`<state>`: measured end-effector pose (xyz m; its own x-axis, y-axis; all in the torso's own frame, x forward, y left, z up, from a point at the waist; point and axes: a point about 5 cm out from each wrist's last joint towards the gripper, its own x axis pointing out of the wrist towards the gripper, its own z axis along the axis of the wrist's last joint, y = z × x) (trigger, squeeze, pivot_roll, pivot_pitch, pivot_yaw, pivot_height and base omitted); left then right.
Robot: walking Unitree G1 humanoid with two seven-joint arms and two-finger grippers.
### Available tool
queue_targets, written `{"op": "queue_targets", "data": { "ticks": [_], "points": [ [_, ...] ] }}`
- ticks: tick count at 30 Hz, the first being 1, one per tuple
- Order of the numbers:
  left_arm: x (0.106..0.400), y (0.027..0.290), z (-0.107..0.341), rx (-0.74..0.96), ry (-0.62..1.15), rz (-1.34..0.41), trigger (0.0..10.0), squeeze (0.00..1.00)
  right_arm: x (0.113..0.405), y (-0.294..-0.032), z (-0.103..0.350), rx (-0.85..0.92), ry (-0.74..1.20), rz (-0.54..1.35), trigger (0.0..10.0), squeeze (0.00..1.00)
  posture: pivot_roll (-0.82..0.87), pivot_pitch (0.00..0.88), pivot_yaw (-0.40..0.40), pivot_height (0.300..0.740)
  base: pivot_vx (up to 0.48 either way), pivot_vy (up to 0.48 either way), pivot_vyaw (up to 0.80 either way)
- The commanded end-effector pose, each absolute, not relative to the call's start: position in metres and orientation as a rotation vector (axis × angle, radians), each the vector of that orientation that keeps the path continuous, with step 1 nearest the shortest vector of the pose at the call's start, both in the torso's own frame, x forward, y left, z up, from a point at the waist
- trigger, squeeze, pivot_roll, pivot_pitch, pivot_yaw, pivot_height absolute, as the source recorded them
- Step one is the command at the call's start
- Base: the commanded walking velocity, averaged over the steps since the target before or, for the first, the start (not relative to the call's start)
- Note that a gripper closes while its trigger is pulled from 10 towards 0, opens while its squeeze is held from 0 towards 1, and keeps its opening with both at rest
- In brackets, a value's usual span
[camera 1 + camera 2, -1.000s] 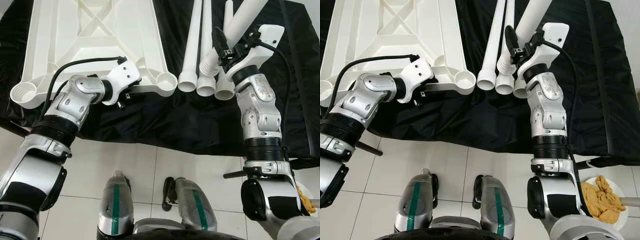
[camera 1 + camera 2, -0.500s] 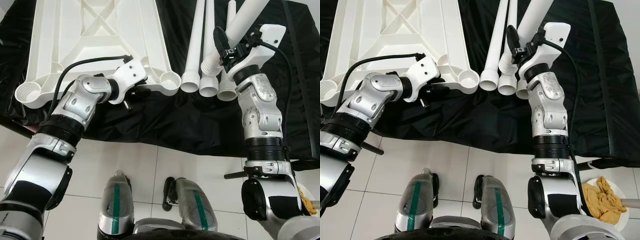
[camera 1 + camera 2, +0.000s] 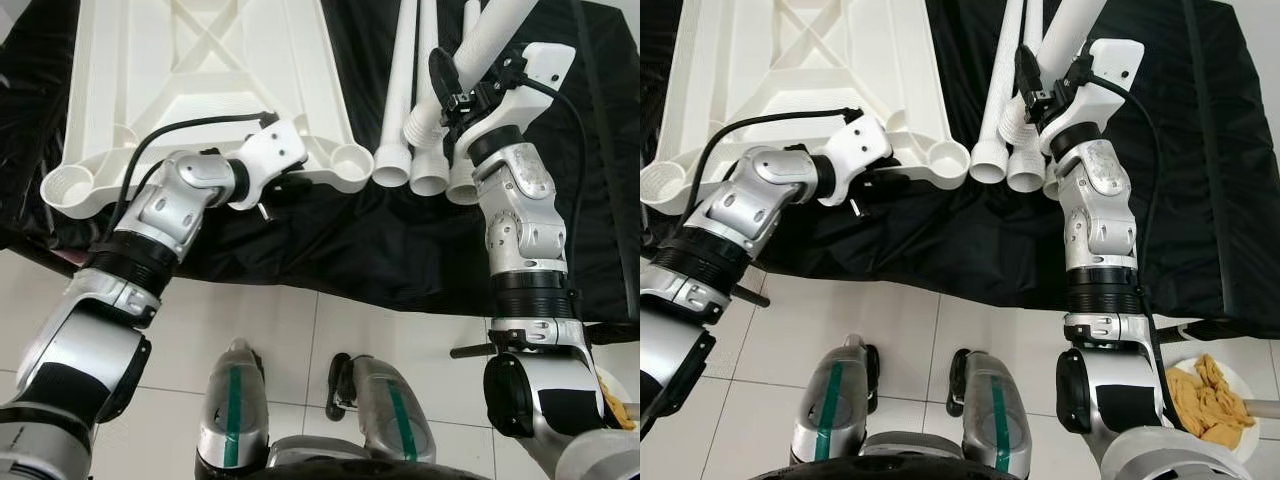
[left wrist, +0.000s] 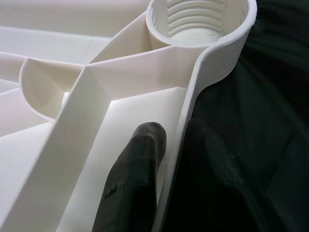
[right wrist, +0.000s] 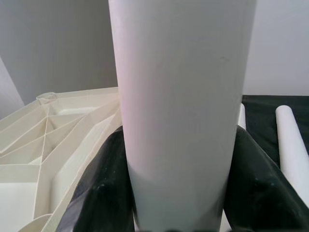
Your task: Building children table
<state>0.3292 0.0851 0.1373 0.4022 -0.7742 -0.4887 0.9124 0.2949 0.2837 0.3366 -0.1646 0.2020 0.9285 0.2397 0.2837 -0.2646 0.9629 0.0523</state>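
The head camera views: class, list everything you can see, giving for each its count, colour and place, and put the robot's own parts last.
Ribbed plastic tabletop panel: one, white, upside down on the cloth, threaded corner sockets showing.
Long plastic leg tubes: three lying, white, side by side on the cloth to the right of the panel.
Held plastic leg tube: one, white, lifted at a slant above the lying tubes.
Fabric cloth: one, black, spread under the parts.
Floor tiles: white, before the cloth.
Crumpled rag: one, orange-yellow, on a white dish by the right leg.
Left hand: black fingers astride the panel's near rim.
Right hand: black fingers clamped around the held tube.
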Motion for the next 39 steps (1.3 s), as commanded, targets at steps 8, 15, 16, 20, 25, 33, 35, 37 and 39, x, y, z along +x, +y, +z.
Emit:
{"op": "queue_targets", "data": {
  "ticks": [8, 15, 16, 20, 25, 33, 35, 37, 39],
  "points": [
    [0.325, 0.054, 0.149, 0.56, 0.234, -1.19, 10.0, 0.0, 0.335, -0.167, 0.207, 0.093, -0.307, 0.248, 10.0, 0.0, 0.07, 0.059, -0.012, 0.74, 0.0, 0.0, 0.0],
    [0.337, 0.053, 0.149, 0.536, 0.265, -1.035, 10.0, 0.0, 0.335, -0.166, 0.207, 0.096, -0.308, 0.248, 10.0, 0.0, 0.07, 0.054, -0.01, 0.74, 0.0, 0.0, 0.0],
    [0.342, 0.055, 0.15, 0.525, 0.275, -0.98, 10.0, 0.0, 0.334, -0.165, 0.206, 0.097, -0.308, 0.249, 10.0, 0.0, 0.07, 0.053, -0.008, 0.74, 0.0, 0.0, 0.0],
    [0.347, 0.059, 0.151, 0.504, 0.289, -0.91, 10.0, 0.0, 0.334, -0.165, 0.206, 0.097, -0.308, 0.25, 10.0, 0.0, 0.07, 0.055, -0.01, 0.74, 0.0, 0.0, 0.0],
    [0.352, 0.067, 0.153, 0.497, 0.303, -0.834, 10.0, 0.0, 0.334, -0.166, 0.206, 0.096, -0.307, 0.25, 10.0, 0.0, 0.07, 0.058, -0.01, 0.74, 0.0, 0.0, 0.0],
    [0.361, 0.092, 0.155, 0.474, 0.351, -0.599, 10.0, 0.0, 0.334, -0.166, 0.207, 0.097, -0.308, 0.245, 10.0, 0.0, 0.08, 0.065, -0.006, 0.74, 0.0, 0.0, 0.0],
    [0.361, 0.095, 0.156, 0.487, 0.351, -0.57, 10.0, 0.0, 0.334, -0.166, 0.207, 0.098, -0.308, 0.244, 10.0, 0.0, 0.08, 0.066, -0.007, 0.74, 0.0, 0.0, 0.0],
    [0.36, 0.101, 0.157, 0.497, 0.359, -0.519, 10.0, 0.0, 0.334, -0.167, 0.207, 0.099, -0.308, 0.242, 10.0, 0.0, 0.08, 0.068, -0.007, 0.74, 0.0, 0.0, 0.0],
    [0.36, 0.103, 0.156, 0.501, 0.364, -0.508, 10.0, 0.0, 0.334, -0.167, 0.207, 0.1, -0.308, 0.242, 10.0, 0.0, 0.08, 0.07, -0.009, 0.74, 0.0, 0.0, 0.0]
  ]
}}
